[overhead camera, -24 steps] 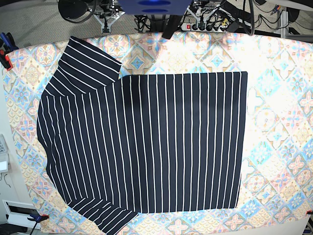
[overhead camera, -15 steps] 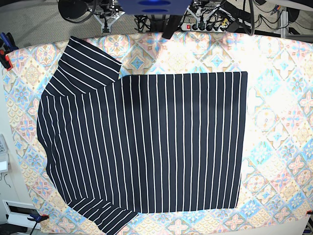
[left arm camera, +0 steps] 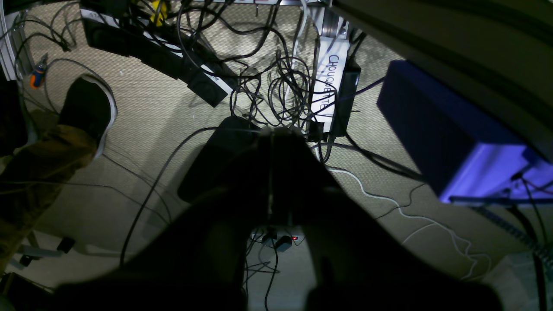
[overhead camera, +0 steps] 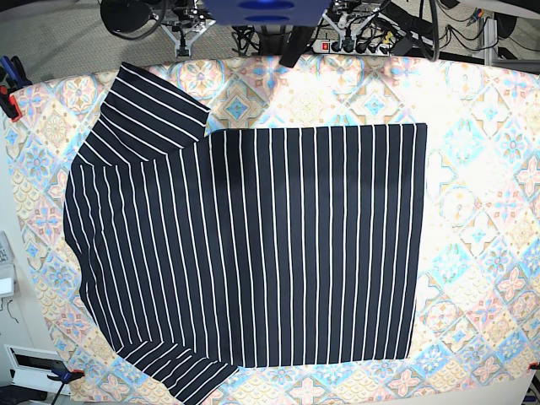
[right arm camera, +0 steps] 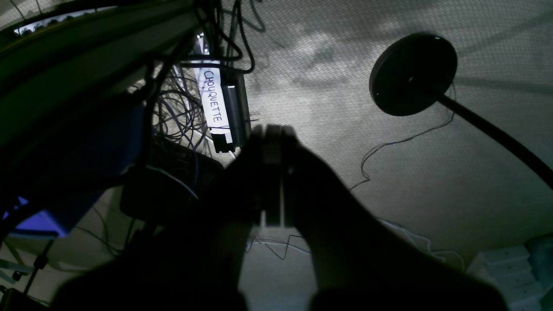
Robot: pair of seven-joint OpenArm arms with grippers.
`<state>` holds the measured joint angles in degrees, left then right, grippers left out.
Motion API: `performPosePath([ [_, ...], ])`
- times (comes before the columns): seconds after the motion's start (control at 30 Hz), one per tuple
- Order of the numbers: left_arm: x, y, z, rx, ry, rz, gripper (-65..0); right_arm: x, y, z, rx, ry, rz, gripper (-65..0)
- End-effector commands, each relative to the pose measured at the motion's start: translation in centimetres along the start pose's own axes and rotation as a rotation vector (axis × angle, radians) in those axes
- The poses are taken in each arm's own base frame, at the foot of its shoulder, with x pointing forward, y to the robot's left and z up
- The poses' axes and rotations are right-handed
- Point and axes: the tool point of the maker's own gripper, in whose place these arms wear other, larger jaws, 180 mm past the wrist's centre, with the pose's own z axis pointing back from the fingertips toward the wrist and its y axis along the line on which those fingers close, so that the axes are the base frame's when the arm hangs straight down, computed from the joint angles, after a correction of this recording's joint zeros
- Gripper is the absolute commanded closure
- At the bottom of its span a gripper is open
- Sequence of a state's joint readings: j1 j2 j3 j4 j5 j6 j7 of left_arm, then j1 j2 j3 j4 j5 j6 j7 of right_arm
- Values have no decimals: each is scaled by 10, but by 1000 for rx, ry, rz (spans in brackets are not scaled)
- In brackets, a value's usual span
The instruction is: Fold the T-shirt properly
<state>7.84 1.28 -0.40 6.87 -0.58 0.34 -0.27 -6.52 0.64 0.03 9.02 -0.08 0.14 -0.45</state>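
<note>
Lying flat and unfolded on the worktop: the T-shirt, collar end and both sleeves toward one side, straight hem toward the other, well apart from both sets of fingers. Risking most here: dragging the patterned tablecloth along with the navy fabric when pinching a sleeve or hem, since the two are lying in full contact. Risking next: folding crooked, the pinstripes showing any skew plainly. Risking least: catching only one layer, leaving the lower one behind.

Covering the worktop edge to edge, the tablecloth in pastel diamonds, clamped at the corners. Spreading beyond it, woven grey floor, far below the fingers. Standing off to one side of the right fingers, a round lamp base. Tangling ahead of the left fingers, cables and a labelled power strip; a blue box alongside; a shoe at the margin.

Pressing together, holding nothing: both pairs of fingers.
</note>
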Motion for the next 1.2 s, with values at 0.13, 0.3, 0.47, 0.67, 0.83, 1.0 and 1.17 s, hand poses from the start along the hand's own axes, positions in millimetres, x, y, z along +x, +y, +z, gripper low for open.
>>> performPosePath([
  [0.13,-5,-3,1,-5,4,-1,-1,-3,-2,0,-3,0,7,-3],
  [0.3,-12,0,1,0,15,-3,0,-12,-3,1,-4,12,9,-3],
  [0.47,-17,3,5,2,-20,-19,0,-29,-4,4,-6,32,10,-3],
  [0.67,-33,12,12,14,-28,-24,0,-41,-21,9,-31,16,20,-3],
  [0.83,-42,22,16,29,-35,-31,0,-59,-39,17,-57,12,34,-2],
  [1.0,-52,26,24,34,-49,-36,0,-69,-65,28,-93,-7,58,0],
  [1.17,-48,37,39,48,-118,-53,0,-74,-81,41,-116,-41,80,0],
])
